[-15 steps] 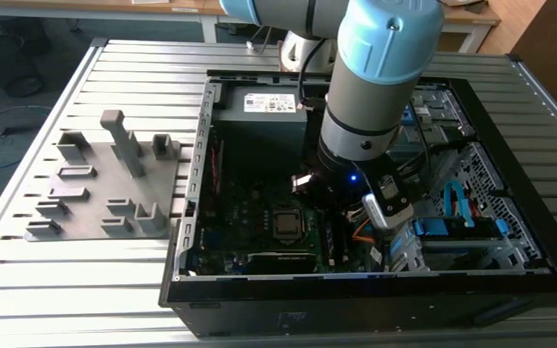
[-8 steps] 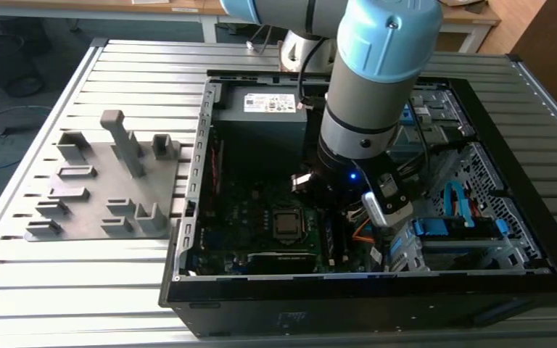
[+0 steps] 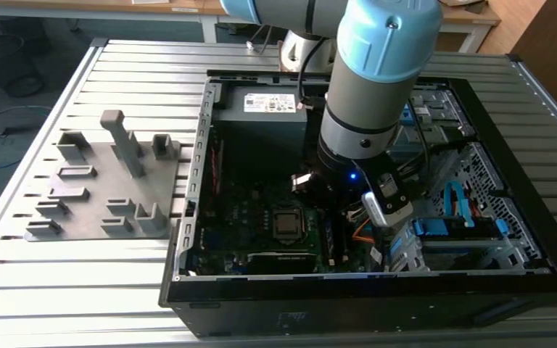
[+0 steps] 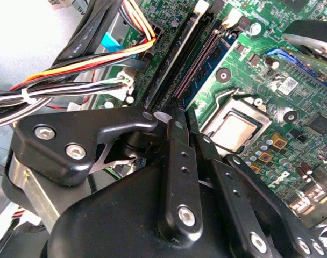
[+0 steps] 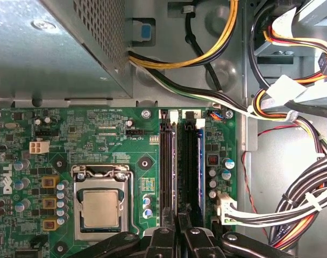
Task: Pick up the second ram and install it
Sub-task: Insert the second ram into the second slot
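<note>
1. Gripper (image 5: 177, 236) down inside the open computer case (image 3: 356, 304), fingers (image 5: 162, 239) pinched nearly together on a thin dark strip seen edge-on. Looks like the memory stick (image 5: 177, 223), so calling it gripped, though not much of it is showing.
2. Hanging right over the two long black memory slots (image 5: 168, 161) on the green board, stick lined up along them. Can't tell if touching yet.
3. Blue edge running along the farther slot in the first wrist view.
4. Processor (image 3: 283, 221) at about 8 o'clock from the arm's wrist in the exterior view, just beside the slots.
5. Bundles of cables (image 5: 308, 204) on the other side of the slots.
6. Power supply (image 3: 264, 116) at roughly 11 o'clock from the wrist.
7. Grey tray (image 3: 95, 196) at 9 o'clock of the case, out on the slatted table (image 3: 66, 304).
</note>
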`<state>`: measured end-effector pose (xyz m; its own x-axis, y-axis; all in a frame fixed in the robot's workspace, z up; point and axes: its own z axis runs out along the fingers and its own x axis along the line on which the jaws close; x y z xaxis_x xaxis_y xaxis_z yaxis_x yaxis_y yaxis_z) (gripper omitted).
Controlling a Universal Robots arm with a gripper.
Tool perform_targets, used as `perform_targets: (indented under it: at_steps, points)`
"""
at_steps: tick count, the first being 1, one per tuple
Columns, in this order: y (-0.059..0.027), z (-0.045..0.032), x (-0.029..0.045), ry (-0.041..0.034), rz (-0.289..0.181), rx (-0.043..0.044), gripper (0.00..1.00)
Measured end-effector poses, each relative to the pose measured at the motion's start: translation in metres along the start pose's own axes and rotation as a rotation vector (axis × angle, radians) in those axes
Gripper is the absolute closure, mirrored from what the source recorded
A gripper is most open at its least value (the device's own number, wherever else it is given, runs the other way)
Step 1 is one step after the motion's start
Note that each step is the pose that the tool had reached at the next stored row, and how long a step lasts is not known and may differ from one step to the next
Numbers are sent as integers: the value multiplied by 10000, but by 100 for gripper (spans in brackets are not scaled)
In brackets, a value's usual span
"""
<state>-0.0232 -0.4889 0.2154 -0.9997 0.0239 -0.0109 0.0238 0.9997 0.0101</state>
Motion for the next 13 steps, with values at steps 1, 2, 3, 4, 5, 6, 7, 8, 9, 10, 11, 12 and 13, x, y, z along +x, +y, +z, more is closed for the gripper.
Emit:
perform_targets:
  at_steps: [1,2,3,4,5,6,7,8,9,10,11,12,13]
  points:
    - [0,0,0,1,-4,0,86]
    - [0,0,0,0,-6,1,86]
    - [0,0,0,0,-6,0,86]
    - [0,0,0,0,-7,0,86]
    - [0,0,0,0,-7,1,86]
    - [0,0,0,1,-7,2,86]
    - [0,1,0,1,-7,3,86]
    - [0,1,0,1,-16,3,86]
    - [0,2,-1,1,-42,2,86]
    - [0,2,-1,1,-93,1,86]
    - [0,2,-1,2,-155,0,86]
    - [1,2,-2,0,-194,-6,86]
    - [1,1,-3,1,-221,-7,86]
